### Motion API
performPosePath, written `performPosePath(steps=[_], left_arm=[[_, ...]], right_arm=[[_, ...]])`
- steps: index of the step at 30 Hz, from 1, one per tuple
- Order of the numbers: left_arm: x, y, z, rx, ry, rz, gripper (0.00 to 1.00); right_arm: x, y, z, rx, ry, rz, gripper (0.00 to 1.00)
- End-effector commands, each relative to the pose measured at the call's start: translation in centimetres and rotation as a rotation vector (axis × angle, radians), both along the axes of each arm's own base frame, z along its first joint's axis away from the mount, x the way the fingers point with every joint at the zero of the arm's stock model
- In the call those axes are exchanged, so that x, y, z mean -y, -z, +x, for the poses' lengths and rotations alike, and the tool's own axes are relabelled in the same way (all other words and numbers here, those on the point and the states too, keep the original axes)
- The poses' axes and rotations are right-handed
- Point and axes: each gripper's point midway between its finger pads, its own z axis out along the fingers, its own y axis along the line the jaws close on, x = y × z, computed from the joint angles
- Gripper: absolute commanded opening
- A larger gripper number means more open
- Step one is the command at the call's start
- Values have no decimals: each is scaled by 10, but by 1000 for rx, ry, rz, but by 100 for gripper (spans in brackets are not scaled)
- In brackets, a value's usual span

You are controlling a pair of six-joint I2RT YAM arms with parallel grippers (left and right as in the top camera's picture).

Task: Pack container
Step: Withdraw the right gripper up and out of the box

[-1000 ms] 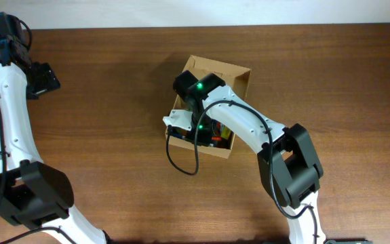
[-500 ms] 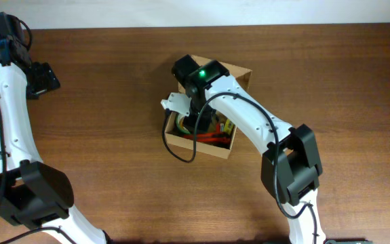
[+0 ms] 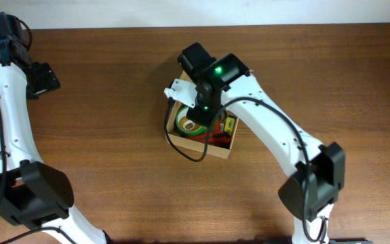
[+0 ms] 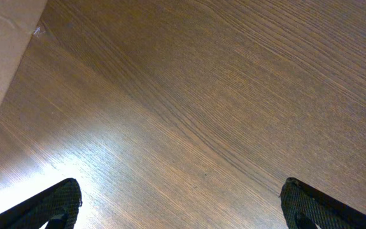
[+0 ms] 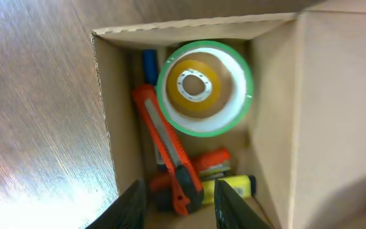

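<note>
Wood table (image 3: 100, 135) | right claw (image 5: 177, 200) parted, above container (image 5: 275, 114) | left claw (image 4: 179, 207) spread wide

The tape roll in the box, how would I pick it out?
Find the open cardboard box on the wooden table. The tape roll lies flat at one end inside. It is the largest round thing there, green-rimmed, beside a long orange cutter.
</note>
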Motion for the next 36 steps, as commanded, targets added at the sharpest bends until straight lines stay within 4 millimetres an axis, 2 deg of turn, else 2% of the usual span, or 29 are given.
performPosePath(steps=[1, 5, 12, 13, 15, 17, 19, 20, 22, 23, 25, 27, 30, 32, 36], left_arm=[[-1, -11, -5, 19, 9, 7, 100], [-1, -11, -5, 19, 9, 7, 100], [-1, -11, -5, 19, 9, 7, 100], [-1, -11, -5, 19, 9, 7, 100], [1, -11, -2, 29, 13, 0, 100], [5, -11, 6, 68, 27, -27, 100], [15, -10, 14, 102, 53, -85, 100], [19, -9, 16, 110, 63, -110, 96], [31, -7, 20, 129, 88, -176, 89], [38, -7, 23, 142, 105, -215, 79], [52, -6, 27, 157, 162, -278, 68], [62, -5, 30, 145, 231, -285, 63], [78, -2, 34, 127, 298, -291, 56], [96, -1, 38, 121, 368, -316, 54], [132, 9, 43, 68, 511, -327, 43]], right_arm=[[7, -48, 7, 111, 95, 66, 30], [19, -83, 22, 201, 237, 154, 15], [60, -163, 67, 350, 571, 389, 12], [69, -173, 72, 373, 590, 401, 7], [87, -182, 81, 402, 630, 411, 4], [108, -182, 89, 396, 718, 419, 4], [130, -171, 93, 342, 825, 421, 4], [139, -164, 95, 306, 863, 425, 4], [152, -149, 98, 234, 911, 432, 4], [159, -139, 101, 198, 928, 430, 4], [176, -118, 109, 131, 1013, 419, 4], [190, -96, 114, 71, 1090, 393, 4], [198, -64, 120, -15, 1124, 361, 4], [201, -39, 124, -77, 1174, 335, 4], [194, 13, 125, -228, 1216, 290, 4]])
